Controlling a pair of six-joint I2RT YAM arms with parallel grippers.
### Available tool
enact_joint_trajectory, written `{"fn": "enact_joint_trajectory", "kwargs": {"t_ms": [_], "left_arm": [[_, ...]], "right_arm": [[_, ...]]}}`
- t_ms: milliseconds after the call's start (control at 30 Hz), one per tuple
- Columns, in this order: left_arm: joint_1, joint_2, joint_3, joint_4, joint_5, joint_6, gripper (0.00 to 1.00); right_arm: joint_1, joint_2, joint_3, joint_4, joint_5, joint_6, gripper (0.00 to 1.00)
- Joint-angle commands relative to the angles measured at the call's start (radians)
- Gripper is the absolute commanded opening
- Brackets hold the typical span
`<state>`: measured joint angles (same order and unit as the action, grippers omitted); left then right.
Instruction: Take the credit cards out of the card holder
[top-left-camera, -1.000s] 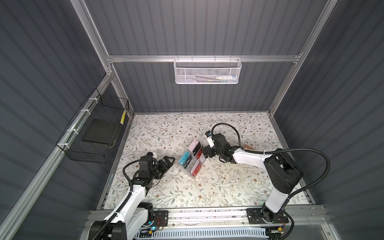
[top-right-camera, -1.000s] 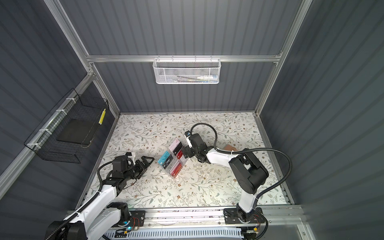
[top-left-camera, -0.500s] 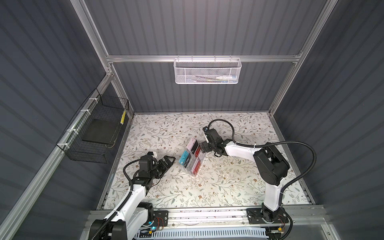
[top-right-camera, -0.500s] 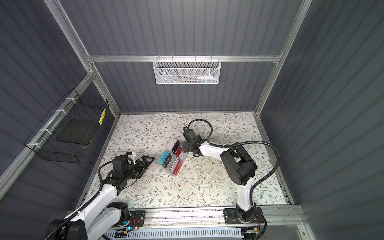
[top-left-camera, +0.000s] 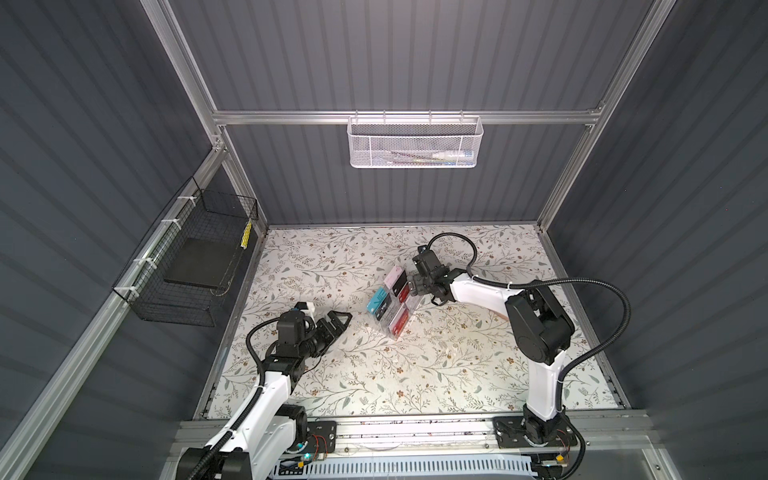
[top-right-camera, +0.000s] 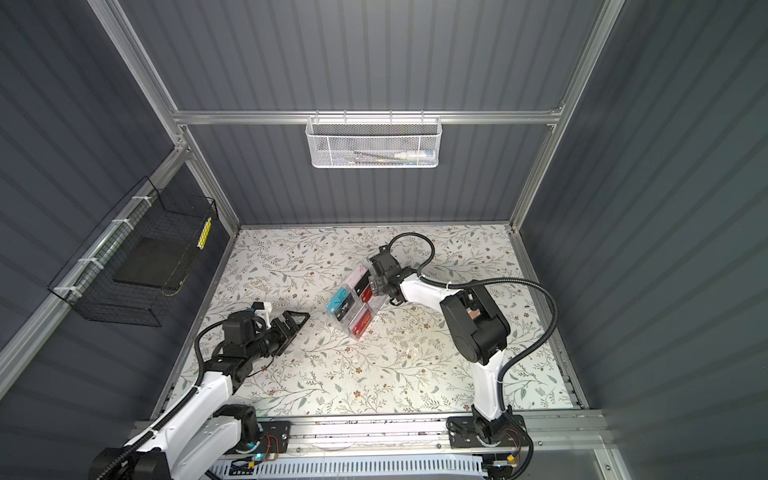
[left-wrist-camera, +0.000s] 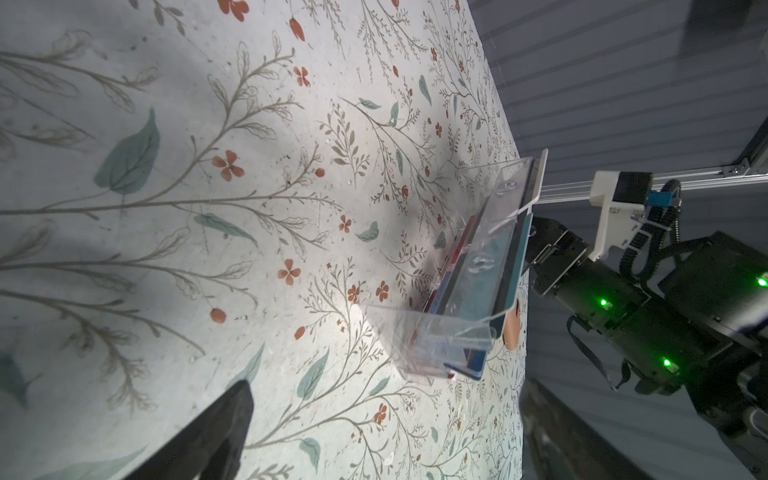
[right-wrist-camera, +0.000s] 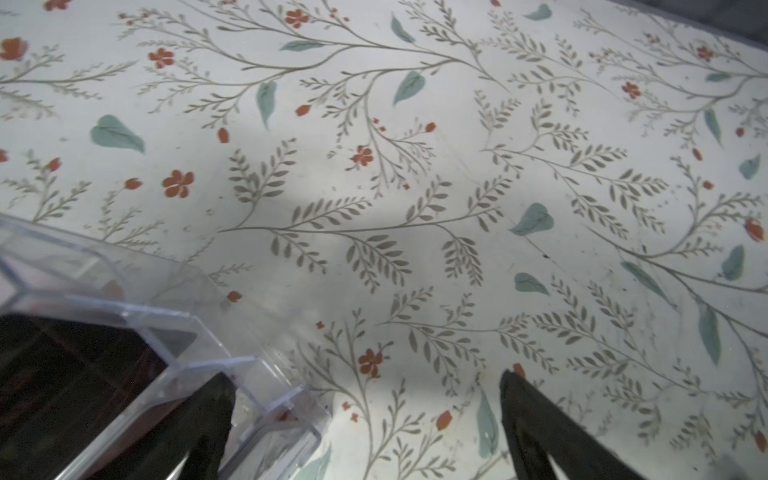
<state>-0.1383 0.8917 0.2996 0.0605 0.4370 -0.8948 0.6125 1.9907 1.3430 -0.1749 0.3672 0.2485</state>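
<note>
Left gripper (top-left-camera: 343, 322) is seen low over the floral table (top-left-camera: 374, 374), its jaws spread wide with nothing held between them. It is aimed toward the middle, well apart from everything else. Further right, near the centre, the card holder, a clear acrylic rack (right-wrist-camera: 166, 307), is stood on the table, and credit cards (top-left-camera: 378, 301) in teal, black, red and pink are seen slotted in its tiers. At the rack's far end the right gripper (top-left-camera: 410, 286) is placed, its jaws likewise fully parted and empty. In the right wrist view one finger (right-wrist-camera: 203, 428) is seen just beside the rack's corner, though contact cannot be confirmed. Right of the rack, another object is laid on the table, mostly hidden under the right forearm, so only a tan-peach sliver is shown. What it is cannot be told.

The cards are judged to be light, thin, stiff and slick, so a pinch across the two faces at an exposed edge would be called for, with the pull made along the pocket. The card holder is judged stiff and light, likely to be dragged along with a card unless it is pinned at its side by the second gripper.
</note>
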Motion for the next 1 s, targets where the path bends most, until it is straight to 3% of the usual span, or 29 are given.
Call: {"fn": "enact_joint_trajectory", "kwargs": {"t_ms": [0, 200, 567, 767, 967], "left_arm": [[-0.030, -0.009, -0.017, 0.010, 0.016, -0.014, 1.00], [-0.151, 0.063, 0.003, 0.083, -0.056, -0.037, 1.00], [-0.277, 0.381, 0.149, 0.355, -0.082, -0.084, 1.00], [-0.354, 0.490, 0.209, 0.439, -0.100, -0.107, 1.00], [-0.366, 0.533, 0.226, 0.464, -0.136, -0.120, 1.00]], "right_arm": [[-0.035, -0.012, -0.029, -0.061, 0.050, 0.065, 0.99], [-0.043, -0.092, -0.094, -0.036, 0.026, 0.078, 0.99], [-0.059, -0.271, -0.249, 0.078, -0.228, 0.034, 0.99], [-0.099, -0.281, -0.300, 0.163, -0.352, 0.046, 0.99], [-0.113, -0.225, -0.295, 0.225, -0.431, 0.039, 0.99]]}}
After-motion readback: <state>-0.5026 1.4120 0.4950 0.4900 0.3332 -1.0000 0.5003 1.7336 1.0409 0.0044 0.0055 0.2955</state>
